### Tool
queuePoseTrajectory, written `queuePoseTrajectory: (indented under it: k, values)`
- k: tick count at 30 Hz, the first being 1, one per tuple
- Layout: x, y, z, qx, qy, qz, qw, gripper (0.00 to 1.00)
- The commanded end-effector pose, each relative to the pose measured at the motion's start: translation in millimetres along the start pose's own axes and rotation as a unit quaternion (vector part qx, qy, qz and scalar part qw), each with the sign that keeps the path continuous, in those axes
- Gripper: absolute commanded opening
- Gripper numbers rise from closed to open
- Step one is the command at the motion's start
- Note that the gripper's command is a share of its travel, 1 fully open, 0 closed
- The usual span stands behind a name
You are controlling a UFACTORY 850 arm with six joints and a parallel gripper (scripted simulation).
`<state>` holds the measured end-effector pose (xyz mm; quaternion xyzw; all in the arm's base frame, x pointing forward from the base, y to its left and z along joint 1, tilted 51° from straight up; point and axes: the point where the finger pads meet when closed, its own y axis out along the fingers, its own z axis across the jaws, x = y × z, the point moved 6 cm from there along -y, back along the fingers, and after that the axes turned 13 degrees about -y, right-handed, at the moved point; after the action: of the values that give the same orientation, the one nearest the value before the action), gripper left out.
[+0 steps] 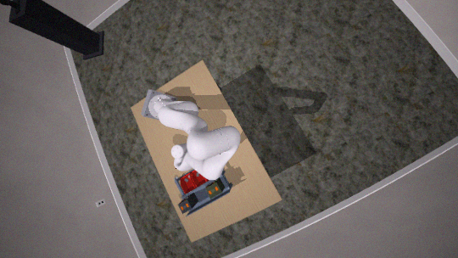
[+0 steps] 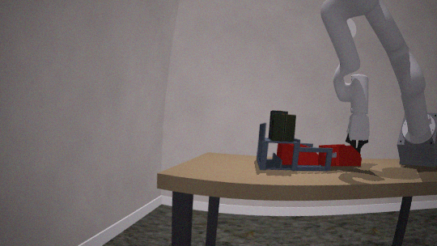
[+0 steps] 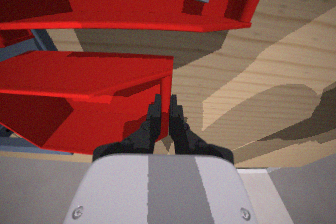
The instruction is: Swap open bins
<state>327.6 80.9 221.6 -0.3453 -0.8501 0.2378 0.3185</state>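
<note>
Red bin [image 3: 80, 100] is the one your gripper [image 3: 162, 117] has hold of: the two dark fingers stand nearly closed, pinching its thin side wall at the corner. You see from the exterior view that this bin [image 2: 344, 155] sits low at the shelf's [image 2: 263, 146] open side, near the table top [image 2: 226, 175]. A second red bin [image 3: 140, 12] lies just beyond it. Two dark bins [image 2: 282, 125] stand on the shelf's upper level.
</note>
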Motion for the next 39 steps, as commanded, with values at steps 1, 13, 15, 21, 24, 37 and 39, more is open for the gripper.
queuePoseTrajectory:
  k: [1, 13, 15, 21, 24, 37, 39]
  values:
    - [0, 0, 0, 0.000, 0.000, 0.000, 1.000, 0.00]
    - [0, 0, 2, 0.000, 0.000, 0.000, 1.000, 0.00]
    - [1, 0, 4, 0.000, 0.000, 0.000, 1.000, 0.00]
    - [2, 0, 11, 0.000, 0.000, 0.000, 1.000, 0.00]
    - [3, 0, 12, 0.000, 0.000, 0.000, 1.000, 0.00]
    - [7, 0, 30, 0.000, 0.000, 0.000, 1.000, 0.00]
    - [7, 0, 31, 0.000, 0.000, 0.000, 1.000, 0.00]
